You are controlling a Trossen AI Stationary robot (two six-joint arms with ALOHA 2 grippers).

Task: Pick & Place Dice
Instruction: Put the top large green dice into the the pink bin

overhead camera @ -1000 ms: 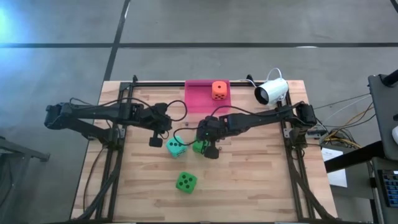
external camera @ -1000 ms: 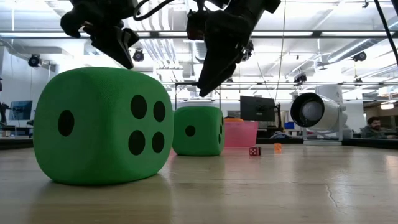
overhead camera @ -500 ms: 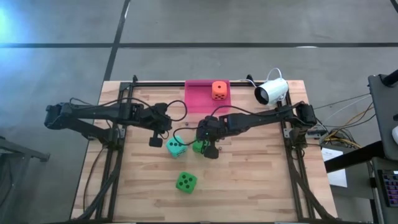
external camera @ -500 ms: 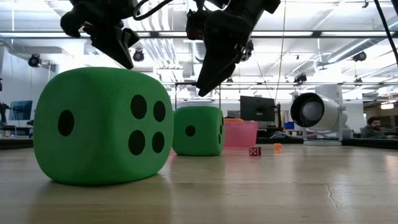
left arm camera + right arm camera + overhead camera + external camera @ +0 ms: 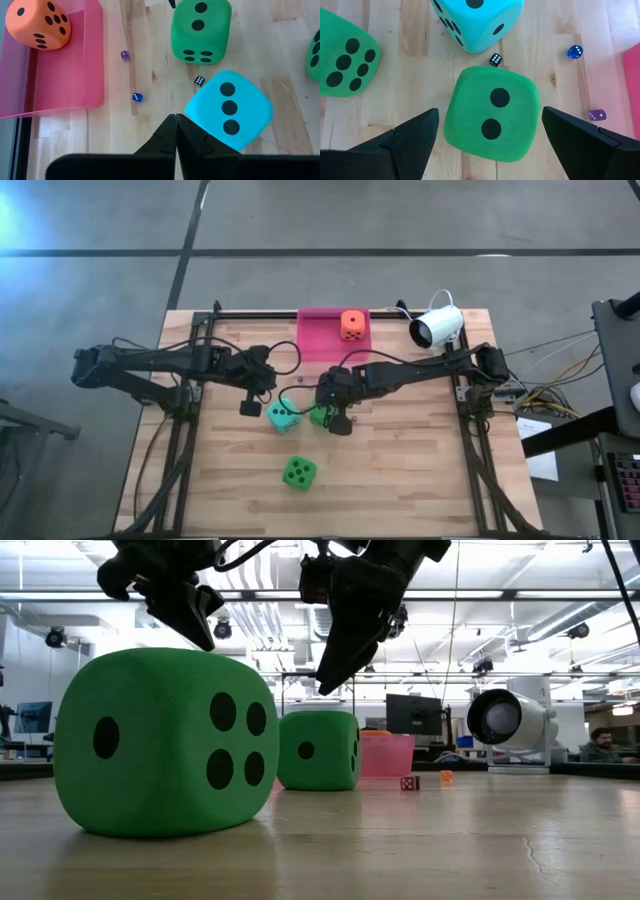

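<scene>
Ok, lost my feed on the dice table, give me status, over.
Right gripper open, straddling green die, not closed. Left gripper shut, beside teal die. Orange die on pink tray. Tiny dice nearby, nothing blocking.

A large green die sits close on the wooden table, showing one and four pips; a second green die stands farther back; behind it a pink tray; two dark grippers hang above; a white camera rests at right.

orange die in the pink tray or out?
In. The orange die sits inside the pink tray, near its back right corner, shown in high and left wrist views.
</scene>
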